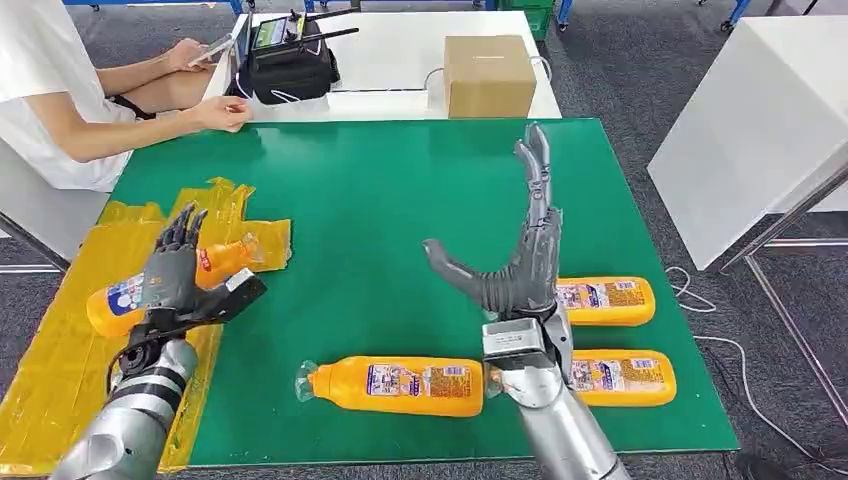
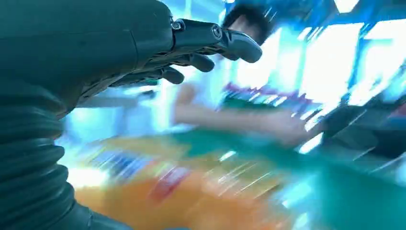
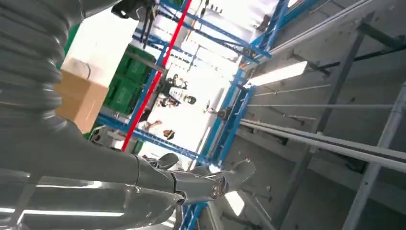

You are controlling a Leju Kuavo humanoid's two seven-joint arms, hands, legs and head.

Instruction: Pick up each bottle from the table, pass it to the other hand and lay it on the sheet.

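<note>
We count one orange bottle (image 1: 170, 283) lying on the yellow sheet (image 1: 60, 370) at the left side of the green table (image 1: 380, 200), with our left hand (image 1: 180, 278) over it, fingers spread; they do not grip the bottle, and the left wrist view is blurred. Three bottles remain on the green: one near the front edge (image 1: 395, 386) and two on the right, one behind the other (image 1: 606, 300) (image 1: 620, 377). Our right hand (image 1: 520, 260) is raised above the table, fingers open and empty, between those bottles. Beyond the table sit a cardboard box (image 1: 488, 75) and a black bag (image 1: 290, 62), and a person's forearm (image 1: 150, 125) rests just at the far left corner, which we judge clear of our reach to the sheet.
</note>
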